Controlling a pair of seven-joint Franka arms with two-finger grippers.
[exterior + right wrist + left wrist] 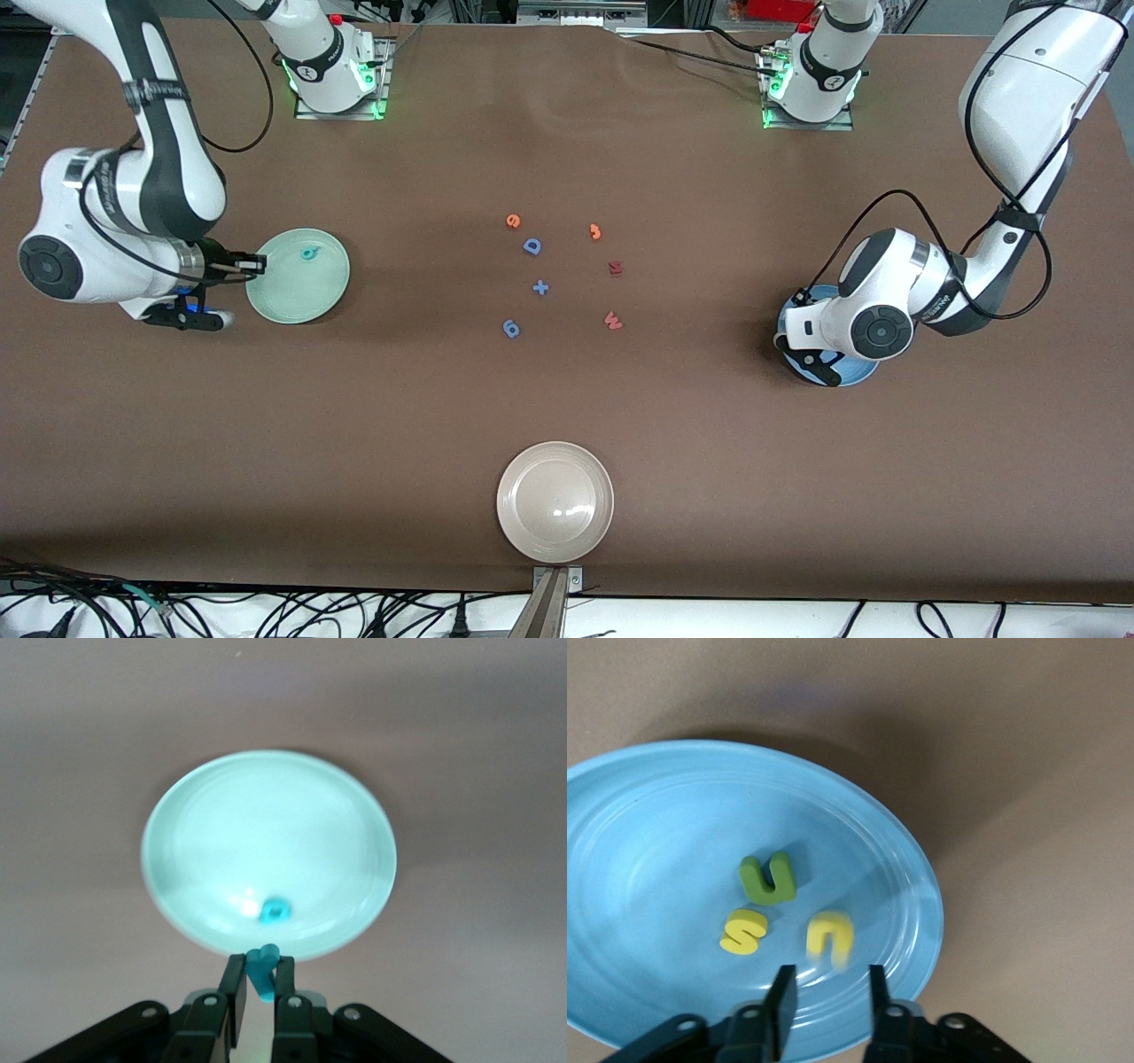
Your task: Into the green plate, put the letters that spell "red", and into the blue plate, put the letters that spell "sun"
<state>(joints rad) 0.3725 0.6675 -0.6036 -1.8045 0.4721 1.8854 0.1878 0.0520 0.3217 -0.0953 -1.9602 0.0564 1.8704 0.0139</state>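
- Brown tabletop (567, 425) carries three plates and a loose cluster of small letters at its middle.
- Blue plate (673, 815), at the left arm's end, holds a green letter (769, 878) and two yellow letters (743, 932).
- Green plate (299, 276), at the right arm's end, holds one teal letter (307, 253).
- Left end effector (828, 992) is seen over the blue plate, fingers parted and empty.
- Right end effector (259, 979) is clamped on a second teal letter (263, 967) at the green plate's rim.
- Letters are judged light, soft foam, easily shifted; a pinch across the flat sides is advised.
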